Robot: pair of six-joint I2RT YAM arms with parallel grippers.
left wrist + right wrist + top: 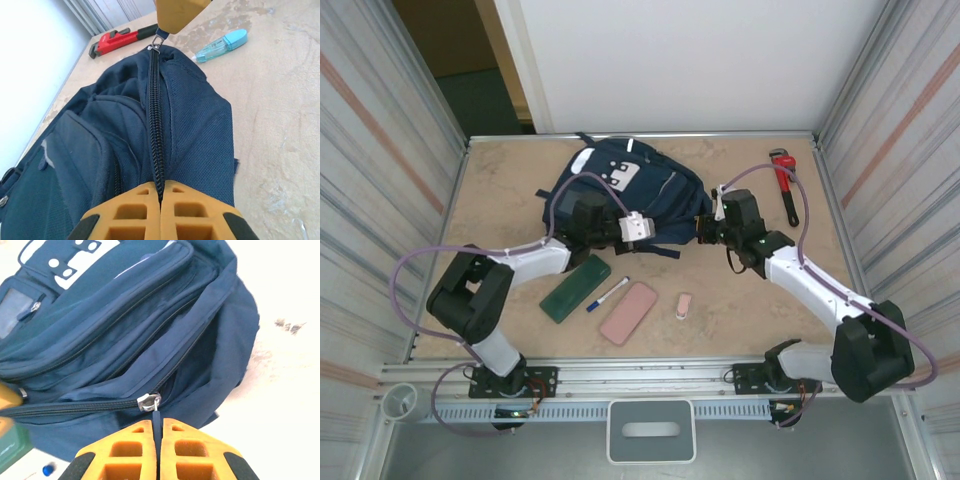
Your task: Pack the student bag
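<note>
By the far edge of the bench (pixel 500 200), the left tool (pixel 160 192) clenches the zipper (pixel 155 125) of the student bag (pixel 665 195), the right tool (pixel 159 429) its pull (pixel 150 402).

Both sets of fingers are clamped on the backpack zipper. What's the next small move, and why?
Probably draw the right fingers, shut on the dark zipper pull, along the closed teeth toward the left fingers, which pin the navy-blue fabric backpack. The zip between them is closed; the opening looks small.

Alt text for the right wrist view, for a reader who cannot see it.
The right claw is shut on the zipper pull of the navy student bag, which lies on a pale table. Left of the pull, the zipper is closed.
</note>
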